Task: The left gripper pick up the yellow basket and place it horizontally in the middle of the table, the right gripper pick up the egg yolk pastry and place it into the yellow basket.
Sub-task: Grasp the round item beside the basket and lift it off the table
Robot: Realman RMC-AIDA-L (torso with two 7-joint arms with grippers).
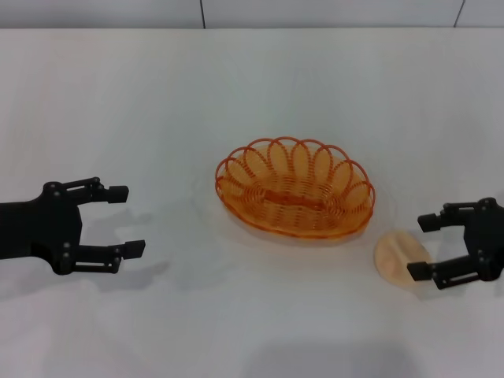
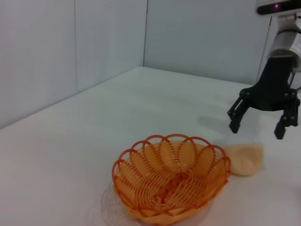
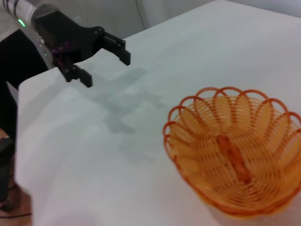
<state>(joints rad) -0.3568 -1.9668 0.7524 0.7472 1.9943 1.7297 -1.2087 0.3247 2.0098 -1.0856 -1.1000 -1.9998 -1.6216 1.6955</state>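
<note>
The yellow basket (image 1: 295, 189) stands upright and empty in the middle of the white table (image 1: 157, 94), long side across. It also shows in the left wrist view (image 2: 171, 181) and the right wrist view (image 3: 235, 150). The egg yolk pastry (image 1: 402, 256) lies on the table just right of the basket, also in the left wrist view (image 2: 243, 160). My right gripper (image 1: 423, 246) is open and hovers just above the pastry, clear of it in the left wrist view (image 2: 257, 131). My left gripper (image 1: 126, 220) is open and empty, well left of the basket, also in the right wrist view (image 3: 106, 68).
Grey wall panels (image 1: 315, 12) run behind the table's far edge. Bare tabletop lies between my left gripper and the basket. The table's corner and a dark floor area (image 3: 7, 155) show beyond my left arm in the right wrist view.
</note>
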